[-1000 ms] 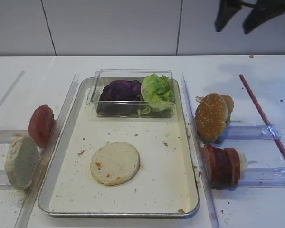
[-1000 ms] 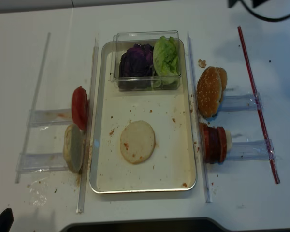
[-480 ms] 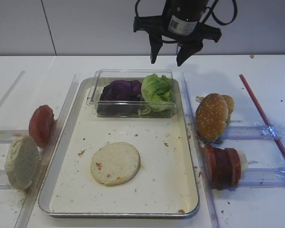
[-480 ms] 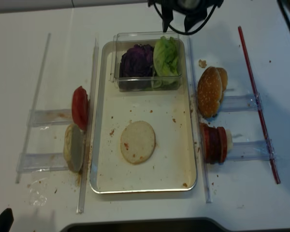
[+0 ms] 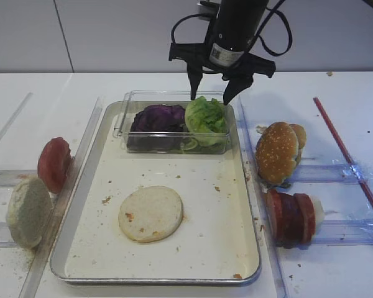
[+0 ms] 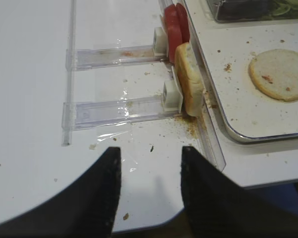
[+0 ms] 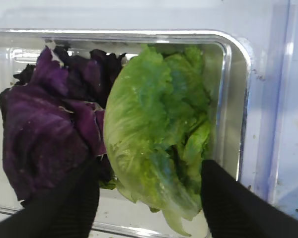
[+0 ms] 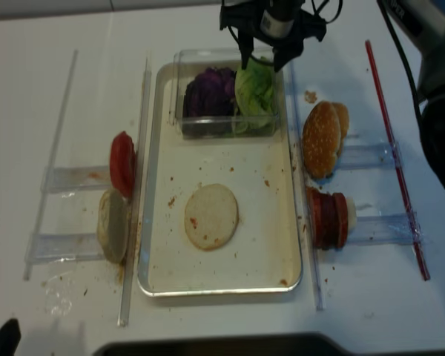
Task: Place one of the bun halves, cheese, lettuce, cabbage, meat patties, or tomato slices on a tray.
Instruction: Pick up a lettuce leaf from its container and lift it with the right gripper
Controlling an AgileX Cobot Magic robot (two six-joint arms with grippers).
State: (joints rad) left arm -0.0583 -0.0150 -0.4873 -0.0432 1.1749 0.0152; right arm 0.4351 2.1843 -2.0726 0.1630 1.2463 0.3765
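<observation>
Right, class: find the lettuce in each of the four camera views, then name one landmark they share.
Exterior high: lettuce upper centre, in the clear box's right half.
Realsense high: lettuce top centre, under the gripper.
Right wrist: lettuce fills the middle.
Left wrist: a bit of lettuce at top right, in the box's corner.
Shared landmark: the purple cabbage beside it, except in left wrist.

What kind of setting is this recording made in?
Probably a lab bench set up as a mock burger-assembly station: a metal tray on a plain white table, a clear box of lettuce, and sesame buns in clear rails.
</observation>
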